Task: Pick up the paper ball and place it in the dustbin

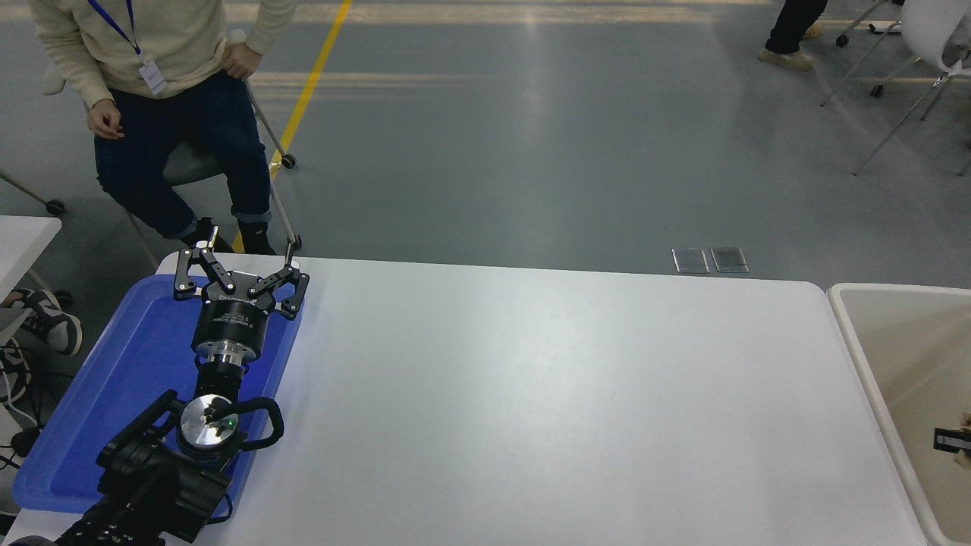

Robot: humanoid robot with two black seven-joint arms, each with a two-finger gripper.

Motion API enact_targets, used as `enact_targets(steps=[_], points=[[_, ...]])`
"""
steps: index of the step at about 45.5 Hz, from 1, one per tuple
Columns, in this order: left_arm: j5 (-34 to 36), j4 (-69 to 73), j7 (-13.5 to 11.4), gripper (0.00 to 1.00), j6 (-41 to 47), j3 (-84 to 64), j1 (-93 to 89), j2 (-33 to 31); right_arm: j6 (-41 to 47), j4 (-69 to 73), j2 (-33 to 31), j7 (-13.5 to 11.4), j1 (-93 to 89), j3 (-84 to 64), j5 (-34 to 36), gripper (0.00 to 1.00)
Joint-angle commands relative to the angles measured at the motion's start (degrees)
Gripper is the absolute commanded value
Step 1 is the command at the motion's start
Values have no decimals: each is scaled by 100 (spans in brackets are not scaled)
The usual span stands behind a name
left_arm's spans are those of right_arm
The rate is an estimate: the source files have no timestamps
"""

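The cream-beige dustbin [857, 341] stands at the table's right end, cut off by the picture's edge. A small black part of my right gripper [951, 438] comes in at the right edge, over the bin's inside. Bits of tan paper [965, 419] show right beside it at the edge; this looks like the paper ball, mostly out of view. I cannot tell whether the gripper holds it. My left gripper [239, 256] is open and empty, parked over the blue tray [91, 409] at the lower left.
A person [163, 83] sits on a wheeled chair beyond the table's far left corner. The corner of another white table [23, 235] shows at the left edge. White chairs [925, 45] stand far back right.
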Motion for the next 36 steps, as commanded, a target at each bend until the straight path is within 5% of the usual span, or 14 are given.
enact_targets(steps=[1,19,36], points=[[0,0,0,100,1,0,1,-5,-51,15,-21,-3,-27,139,11,100],[9,0,0,100,1,0,1,-5,-51,112,-188,23,140,1008,11,100],[9,0,0,100,1,0,1,-5,-42,2177,-1269,23,782,4013,11,100]])
